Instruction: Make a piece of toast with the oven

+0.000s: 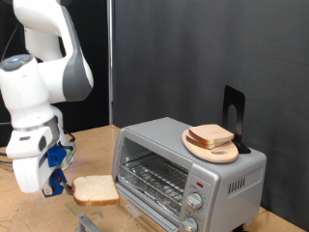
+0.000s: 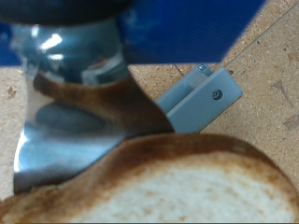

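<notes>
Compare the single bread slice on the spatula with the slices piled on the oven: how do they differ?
The piece of toast lies alone, flat on the spatula in my gripper, above the table; the piled slices are stacked, overlapping, on a round wooden plate atop the oven. The single slice sits in front of the oven door; the pile sits away from the tool. Both look pale with tan-brown crust.

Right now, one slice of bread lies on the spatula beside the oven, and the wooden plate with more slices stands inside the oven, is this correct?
Not quite. The wooden plate with the other slices stands on top of the oven, not inside it; the exterior view shows this. The single slice of bread does lie on the spatula beside the oven.
</notes>
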